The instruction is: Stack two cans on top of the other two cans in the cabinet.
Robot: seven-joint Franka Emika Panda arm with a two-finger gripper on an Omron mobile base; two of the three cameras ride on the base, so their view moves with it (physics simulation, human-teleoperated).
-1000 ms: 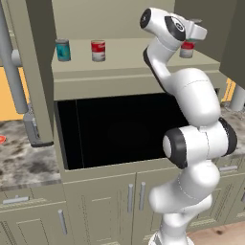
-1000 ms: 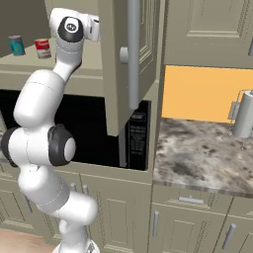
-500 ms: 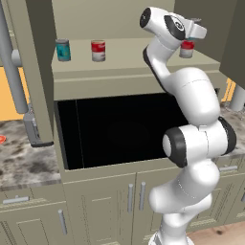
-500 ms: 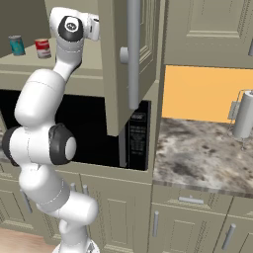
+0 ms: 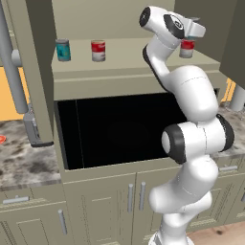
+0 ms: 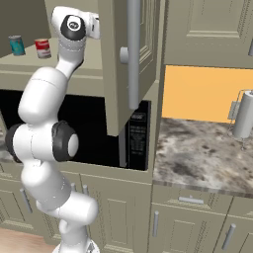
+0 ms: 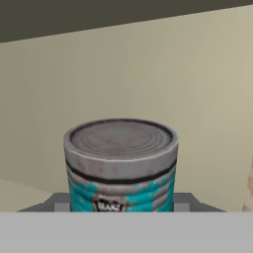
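Gripping: jaws of the gripper clamped on a teal can, dark finger tips flanking its lower sides
Held can: upright, silvery lid facing up, raised at the right end of the cabinet shelf
Right red can: on the shelf just below the hand
Left pair: teal can on shelf and left red can, side by side, apart, left part of shelf
Stack: none yet
Below: dark microwave opening
Table: marbled, paper towel holder at right
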